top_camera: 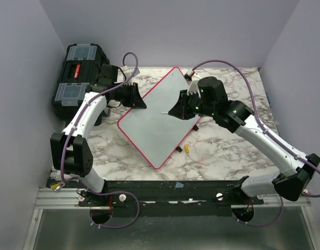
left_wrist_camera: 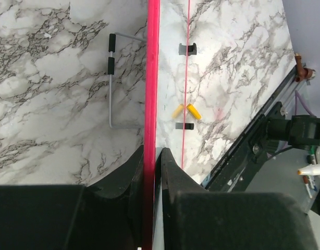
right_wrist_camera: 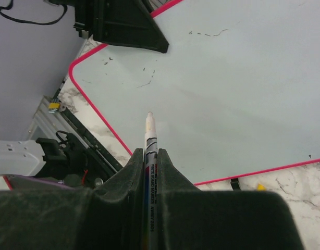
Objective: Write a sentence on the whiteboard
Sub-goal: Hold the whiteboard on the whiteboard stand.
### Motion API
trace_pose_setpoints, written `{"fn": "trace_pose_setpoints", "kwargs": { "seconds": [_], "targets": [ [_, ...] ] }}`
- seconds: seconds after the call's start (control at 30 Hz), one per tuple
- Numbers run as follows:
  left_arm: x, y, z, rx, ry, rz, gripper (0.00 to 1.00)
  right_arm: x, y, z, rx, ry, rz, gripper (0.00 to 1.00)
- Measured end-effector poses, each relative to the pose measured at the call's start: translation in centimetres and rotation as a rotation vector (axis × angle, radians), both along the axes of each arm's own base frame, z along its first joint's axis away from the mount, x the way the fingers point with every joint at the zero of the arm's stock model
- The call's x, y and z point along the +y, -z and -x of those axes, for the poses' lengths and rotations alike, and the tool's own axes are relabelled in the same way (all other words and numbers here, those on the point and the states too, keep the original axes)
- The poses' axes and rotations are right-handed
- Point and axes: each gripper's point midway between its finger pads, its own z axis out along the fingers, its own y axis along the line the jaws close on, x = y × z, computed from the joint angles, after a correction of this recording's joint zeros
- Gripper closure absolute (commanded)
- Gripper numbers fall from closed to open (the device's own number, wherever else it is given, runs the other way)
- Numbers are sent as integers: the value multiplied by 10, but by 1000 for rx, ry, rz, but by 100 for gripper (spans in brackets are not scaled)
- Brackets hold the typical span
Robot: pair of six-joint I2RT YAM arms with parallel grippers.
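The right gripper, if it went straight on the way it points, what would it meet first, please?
The marker held in the right gripper would most likely touch the whiteboard on its white surface first, though the depth is unclear.

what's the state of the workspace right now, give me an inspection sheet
surface: marble table, no spills seen
job's things: whiteboard sits at an angle mid-table; no letters seen on it, only faint specks
clutter: black toolbox at the far left; yellow cap and black clips beside the board
grippers: left gripper shut on the whiteboard's pink frame; right gripper shut on a marker, tip bare over the board, contact unclear
cables: purple cables loop over both arms
surroundings: plain grey walls on three sides
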Motion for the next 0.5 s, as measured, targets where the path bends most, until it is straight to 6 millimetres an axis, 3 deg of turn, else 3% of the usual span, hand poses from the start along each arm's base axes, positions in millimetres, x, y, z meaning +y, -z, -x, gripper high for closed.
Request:
{"fn": "trace_pose_setpoints", "kwargs": {
  "seconds": [0.23, 0.5],
  "targets": [
    [-12, -9, 13, -85, -9, -37, 100, 13, 14, 20, -53, -65, 75, 99],
    [-19, -12, 12, -114, -26, -58, 100, 38, 19, 39, -127, -117, 122, 99]
  ]
}}
